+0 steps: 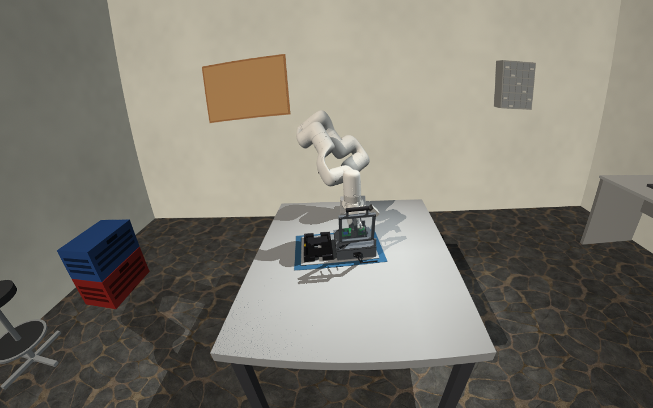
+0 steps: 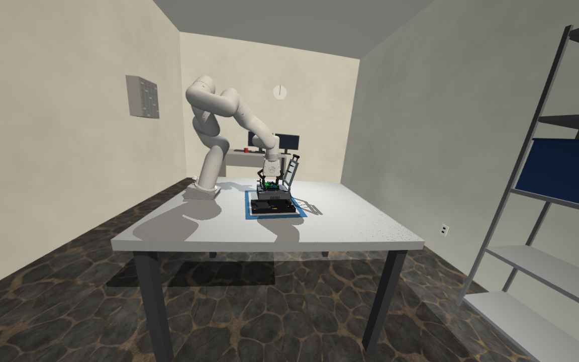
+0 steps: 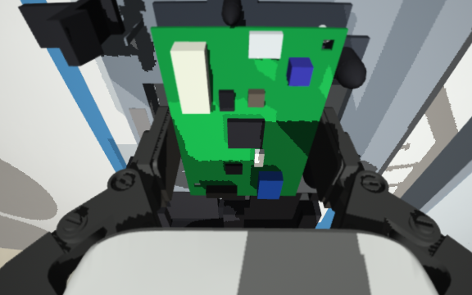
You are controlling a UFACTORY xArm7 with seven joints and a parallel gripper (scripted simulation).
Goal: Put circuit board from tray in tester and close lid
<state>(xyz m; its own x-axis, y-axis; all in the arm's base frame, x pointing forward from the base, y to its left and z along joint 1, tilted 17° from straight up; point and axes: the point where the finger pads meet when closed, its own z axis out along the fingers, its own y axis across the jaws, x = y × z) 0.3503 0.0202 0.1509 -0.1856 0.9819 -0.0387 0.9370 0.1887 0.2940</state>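
My gripper (image 2: 270,183) (image 3: 245,127) is shut on the circuit board (image 3: 215,139) (image 2: 268,185), a finger at each long edge. The board is face up, just above the plate (image 3: 179,15) of the tester (image 1: 356,250) (image 2: 273,193). Its end with the white connector (image 3: 265,46) faces the lone post (image 3: 232,14); another post (image 3: 352,74) shows beside the hinge-side edge. A pin tip (image 3: 322,26) shows past the board's end, beyond a hole (image 3: 328,44); the other pin is hidden. The lid, with its handle (image 1: 358,208) (image 2: 296,157), stands open. The hook (image 3: 78,38) is at upper left.
The black tray (image 1: 308,253) (image 2: 262,209) stands beside the tester, with no board seen in it. Both are on a blue-edged mat (image 1: 297,261) (image 2: 248,214) on the table (image 1: 359,314). The upright lid stands close to the gripper on the hinge side.
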